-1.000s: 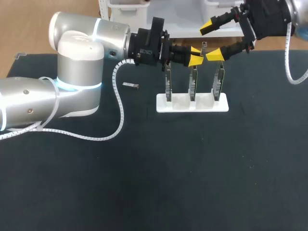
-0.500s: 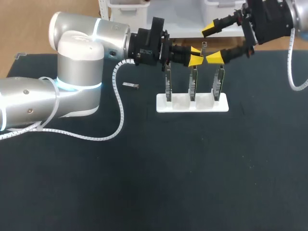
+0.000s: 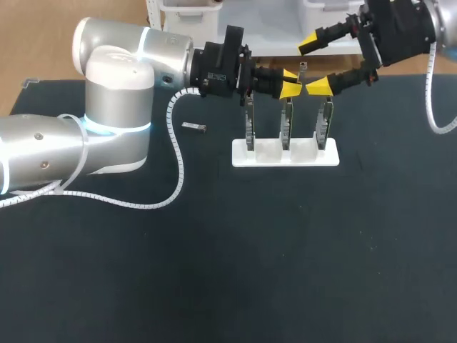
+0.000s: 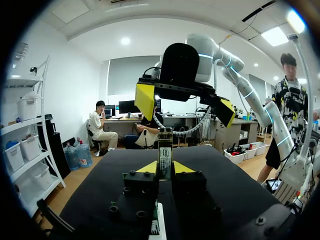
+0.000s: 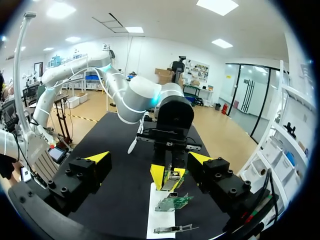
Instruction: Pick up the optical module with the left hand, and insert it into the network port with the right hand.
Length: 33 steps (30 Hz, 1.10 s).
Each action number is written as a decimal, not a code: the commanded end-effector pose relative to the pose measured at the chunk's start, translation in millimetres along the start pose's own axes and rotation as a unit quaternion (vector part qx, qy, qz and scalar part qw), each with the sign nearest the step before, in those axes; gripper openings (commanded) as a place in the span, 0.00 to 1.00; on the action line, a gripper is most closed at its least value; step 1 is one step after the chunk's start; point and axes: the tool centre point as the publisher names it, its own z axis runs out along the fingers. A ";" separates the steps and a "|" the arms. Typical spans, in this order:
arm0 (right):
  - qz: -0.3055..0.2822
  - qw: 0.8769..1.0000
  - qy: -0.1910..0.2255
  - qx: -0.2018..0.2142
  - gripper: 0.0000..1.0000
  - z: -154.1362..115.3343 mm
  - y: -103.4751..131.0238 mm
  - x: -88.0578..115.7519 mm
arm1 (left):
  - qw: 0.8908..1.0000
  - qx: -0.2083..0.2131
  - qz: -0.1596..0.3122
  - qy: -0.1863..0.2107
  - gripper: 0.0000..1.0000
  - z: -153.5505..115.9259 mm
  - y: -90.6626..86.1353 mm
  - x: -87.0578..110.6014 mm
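Left hand (image 3: 290,83) clamped on upright optical module (image 4: 165,155), right hand (image 3: 314,63) spread wide — facing it, above white board rack (image 3: 285,153)

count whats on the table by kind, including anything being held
green circuit boards: 3
white stand: 1
optical module, held in left pincer: 1
small loose metal part: 1
total: 6

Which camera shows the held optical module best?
Left wrist view: the optical module stands close and upright, clamped by the left gripper. Head view shows a thin sliver; right wrist view, a small glimpse.
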 end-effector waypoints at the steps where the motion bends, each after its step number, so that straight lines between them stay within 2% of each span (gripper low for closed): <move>1: 0.000 1.000 -0.001 -0.002 1.00 0.7 -2.3 1.1 | 1.000 0.000 0.000 0.001 0.00 0.4 0.5 0.1; 11: 0.000 1.000 -0.001 -0.002 1.00 0.7 -2.3 1.1 | 1.000 0.000 0.000 0.001 0.00 0.4 0.5 0.1; 17: 0.000 1.000 -0.001 -0.002 0.55 0.7 -2.3 1.1 | 1.000 0.000 0.000 0.001 0.00 0.4 0.5 0.1; 18: 0.000 1.000 -0.001 -0.002 0.53 0.7 -2.3 1.1 | 1.000 0.000 0.000 0.001 0.00 0.4 0.5 0.1; 21: 0.000 1.000 -0.001 -0.002 0.59 0.7 -2.3 1.1 | 1.000 0.000 0.000 0.001 0.00 0.4 0.5 0.1; 25: 0.000 1.000 -0.001 -0.002 0.58 0.7 -2.3 1.1 | 1.000 0.000 0.000 0.001 0.00 0.4 0.5 0.1; 28: 0.000 1.000 -0.001 -0.002 0.50 0.7 -2.3 1.1 | 1.000 0.000 0.000 0.001 0.00 0.4 0.5 0.1; 30: 0.000 1.000 -0.001 -0.002 0.47 0.7 -2.3 1.1 | 1.000 0.000 0.000 0.001 0.00 0.4 0.5 0.1; 32: 0.000 1.000 -0.001 -0.002 0.33 0.7 -2.3 1.1 | 1.000 0.000 0.000 0.001 0.00 0.4 0.5 0.1; 33: 0.000 1.000 -0.001 -0.002 0.30 0.7 -2.3 1.1 | 1.000 0.000 0.000 0.001 0.00 0.4 0.5 0.1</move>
